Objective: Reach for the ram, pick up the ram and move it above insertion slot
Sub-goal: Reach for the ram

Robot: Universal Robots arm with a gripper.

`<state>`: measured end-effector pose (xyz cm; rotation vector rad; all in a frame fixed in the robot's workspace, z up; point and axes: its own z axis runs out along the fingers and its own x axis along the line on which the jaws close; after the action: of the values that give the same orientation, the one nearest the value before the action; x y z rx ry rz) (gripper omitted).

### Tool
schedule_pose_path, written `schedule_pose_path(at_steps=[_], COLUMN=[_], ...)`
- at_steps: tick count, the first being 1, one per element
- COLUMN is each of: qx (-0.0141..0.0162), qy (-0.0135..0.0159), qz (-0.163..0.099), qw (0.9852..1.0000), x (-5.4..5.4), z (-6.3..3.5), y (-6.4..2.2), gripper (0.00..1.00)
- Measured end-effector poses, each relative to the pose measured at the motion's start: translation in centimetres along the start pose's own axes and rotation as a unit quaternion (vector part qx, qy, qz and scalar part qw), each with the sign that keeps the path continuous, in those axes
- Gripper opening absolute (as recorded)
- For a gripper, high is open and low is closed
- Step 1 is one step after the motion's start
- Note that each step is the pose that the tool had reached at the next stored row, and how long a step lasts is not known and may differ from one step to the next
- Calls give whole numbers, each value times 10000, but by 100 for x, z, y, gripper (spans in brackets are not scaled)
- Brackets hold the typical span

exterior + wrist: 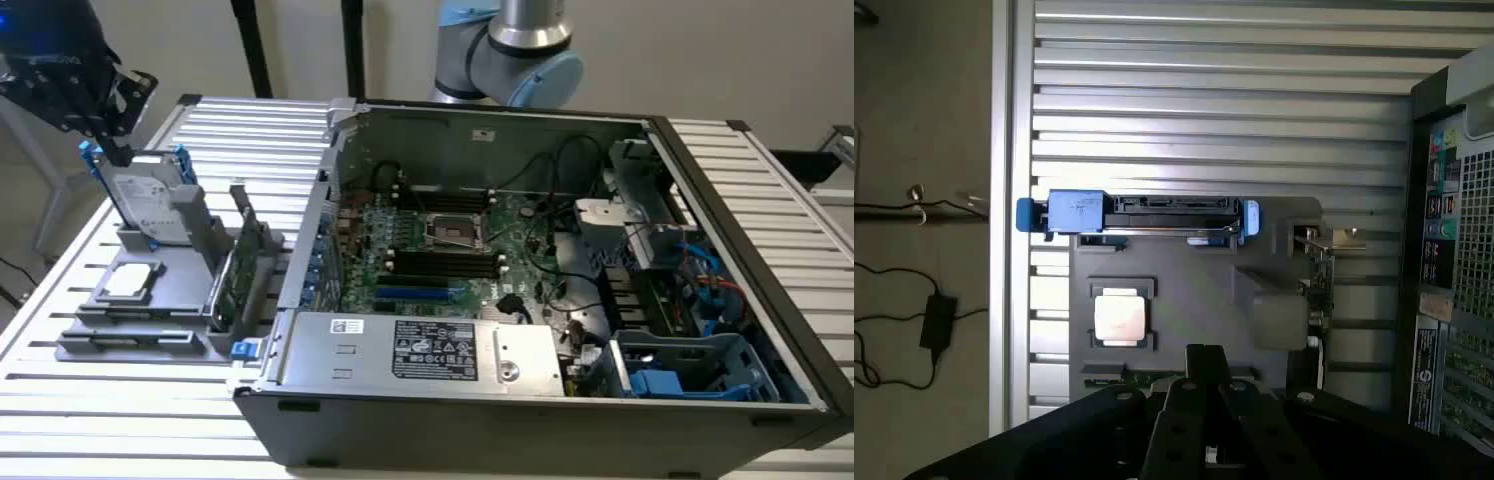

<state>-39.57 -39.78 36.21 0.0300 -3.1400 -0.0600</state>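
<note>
Gripper [1205,360] hangs closed and empty above the gray holder's [1194,290] edge, bare tabletop [1204,120] slats beyond; the ram [1116,379] lies half hidden beneath it.

surface: slatted metal table [254,130] | on it: grey parts holder [134,345], open computer case [400,430]

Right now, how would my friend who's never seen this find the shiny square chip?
Look beside the big open computer case, at the exterior view's left, for the grey holder on the slatted table. The chip lies flat in a square frame next to the hard drive. It alone lies flat; the blue-railed drive and green card stand upright.
</note>
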Motion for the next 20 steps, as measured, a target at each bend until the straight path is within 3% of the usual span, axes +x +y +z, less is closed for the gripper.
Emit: schedule_pose_path(at_steps=[14, 20], qx=[1, 0], qy=[2, 6], qz=[1, 0], qw=[10000, 10000], x=[-1, -3], z=[-2, -9], y=[-12, -227], gripper=[11, 11])
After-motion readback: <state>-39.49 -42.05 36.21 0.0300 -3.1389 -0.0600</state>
